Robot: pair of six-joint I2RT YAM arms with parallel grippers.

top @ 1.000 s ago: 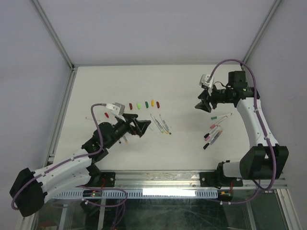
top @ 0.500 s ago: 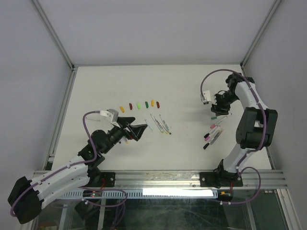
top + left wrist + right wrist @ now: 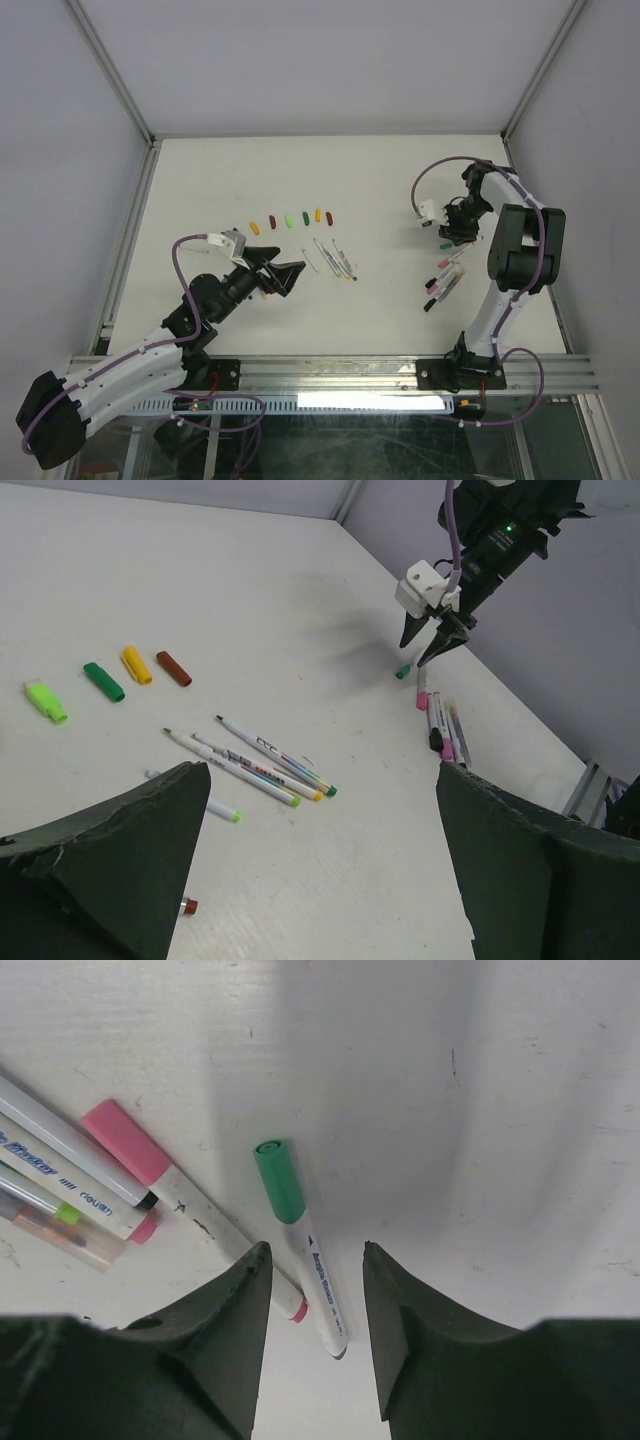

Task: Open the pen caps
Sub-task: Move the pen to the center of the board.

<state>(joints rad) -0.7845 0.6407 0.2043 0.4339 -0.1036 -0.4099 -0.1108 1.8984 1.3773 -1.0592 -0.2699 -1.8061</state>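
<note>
Pen caps (image 3: 288, 219) in a row on the table (image 3: 380, 180)

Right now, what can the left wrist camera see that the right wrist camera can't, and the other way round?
Only the left wrist view: the loose pen caps in a row, the uncapped pens near them, and the right gripper seen from outside. Only the right wrist view: the white barrel and print of the green-capped pen. Both: that pen's green cap under the closing right gripper, and the pink-capped pens beside it.
</note>
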